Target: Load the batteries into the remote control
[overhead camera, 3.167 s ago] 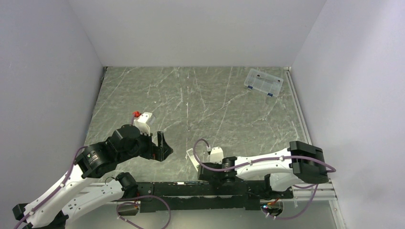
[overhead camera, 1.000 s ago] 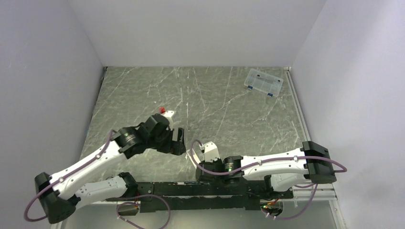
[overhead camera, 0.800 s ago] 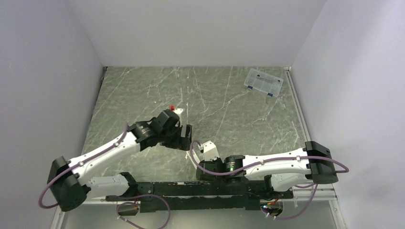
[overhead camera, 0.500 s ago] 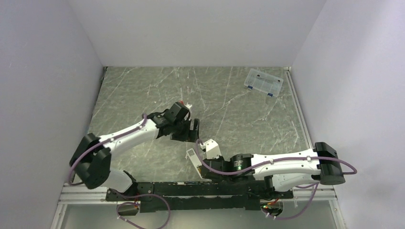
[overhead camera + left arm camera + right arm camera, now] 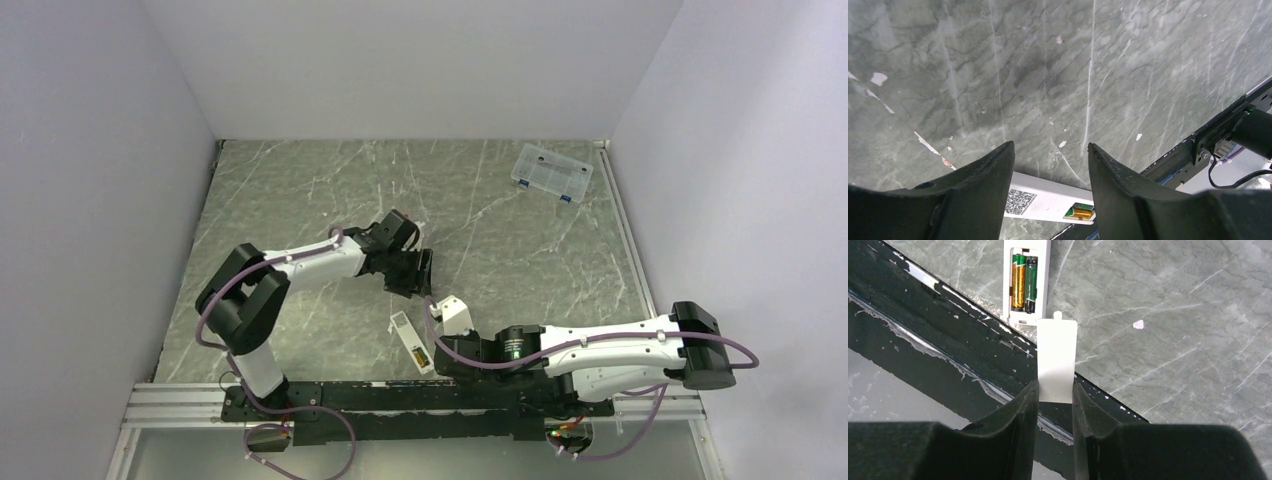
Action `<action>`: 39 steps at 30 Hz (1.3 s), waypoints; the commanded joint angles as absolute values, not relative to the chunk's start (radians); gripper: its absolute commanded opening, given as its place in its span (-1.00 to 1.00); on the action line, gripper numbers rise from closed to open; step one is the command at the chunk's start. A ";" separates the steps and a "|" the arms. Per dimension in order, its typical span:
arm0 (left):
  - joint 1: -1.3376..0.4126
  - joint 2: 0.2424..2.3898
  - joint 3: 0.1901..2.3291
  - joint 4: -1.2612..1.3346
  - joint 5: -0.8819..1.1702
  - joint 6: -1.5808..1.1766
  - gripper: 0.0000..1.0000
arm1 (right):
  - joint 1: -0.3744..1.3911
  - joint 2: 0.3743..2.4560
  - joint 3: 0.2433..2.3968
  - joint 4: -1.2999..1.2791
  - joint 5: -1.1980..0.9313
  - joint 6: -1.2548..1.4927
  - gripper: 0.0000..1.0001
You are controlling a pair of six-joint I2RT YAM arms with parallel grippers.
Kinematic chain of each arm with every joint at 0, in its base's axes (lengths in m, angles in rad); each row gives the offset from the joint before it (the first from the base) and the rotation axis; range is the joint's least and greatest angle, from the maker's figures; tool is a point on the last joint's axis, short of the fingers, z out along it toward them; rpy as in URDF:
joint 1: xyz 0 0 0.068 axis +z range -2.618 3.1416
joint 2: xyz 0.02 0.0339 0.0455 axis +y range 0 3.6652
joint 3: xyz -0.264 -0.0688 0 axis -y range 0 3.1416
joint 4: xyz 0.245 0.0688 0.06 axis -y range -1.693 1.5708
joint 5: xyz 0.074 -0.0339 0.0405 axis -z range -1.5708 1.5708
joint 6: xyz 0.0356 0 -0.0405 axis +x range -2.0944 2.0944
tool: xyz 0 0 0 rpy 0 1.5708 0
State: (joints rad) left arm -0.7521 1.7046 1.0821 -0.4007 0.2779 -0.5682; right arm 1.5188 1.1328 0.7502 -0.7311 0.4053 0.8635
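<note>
The remote control (image 5: 408,338) is a slim white bar lying face down near the table's front edge, its battery recess uncovered. In the right wrist view, the batteries lie side by side in the remote control (image 5: 1026,260): one gold (image 5: 1019,275), one dark green (image 5: 1031,277). My right gripper (image 5: 1055,390) is shut on a flat white cover piece (image 5: 1057,357), whose tab end sits just short of the recess. My left gripper (image 5: 422,272) hovers just beyond the remote, open with nothing between its fingers (image 5: 983,175). Below them the remote control (image 5: 1048,200) and batteries (image 5: 1079,212) show.
A clear compartment box (image 5: 551,172) stands at the back right corner. The black mounting rail (image 5: 400,395) runs along the near edge, right beside the remote's end. White walls close in the left, back and right sides.
The left arm has swung from the left side rightward to just beyond the remote, its jaws narrowing. The right arm has risen, uncovering more of the remote in the top view.
</note>
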 commanded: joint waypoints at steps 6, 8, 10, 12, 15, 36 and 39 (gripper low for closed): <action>-0.752 1.741 1.052 -0.334 0.353 -0.573 0.04 | 1.516 1.133 0.733 -0.679 0.381 0.870 -0.98; -0.753 1.736 1.029 -0.327 0.351 -0.580 -0.01 | 1.515 1.141 0.736 -0.682 0.378 0.869 -0.98; -0.752 1.728 1.007 -0.318 0.352 -0.586 -0.06 | 1.516 1.150 0.739 -0.680 0.371 0.864 -0.98; -0.753 1.720 0.989 -0.316 0.350 -0.591 -0.10 | 1.516 1.157 0.739 -0.677 0.366 0.861 -0.98; -0.752 1.700 0.963 -0.315 0.340 -0.598 -0.11 | 1.516 1.163 0.741 -0.671 0.364 0.857 -0.98; -0.753 1.522 0.847 -0.349 0.287 -0.630 -0.10 | 1.507 1.221 0.820 -0.687 0.322 0.652 -0.91; -0.752 1.488 0.858 -0.373 0.270 -0.630 0.01 | 1.497 1.237 0.839 -0.689 0.309 0.592 -0.91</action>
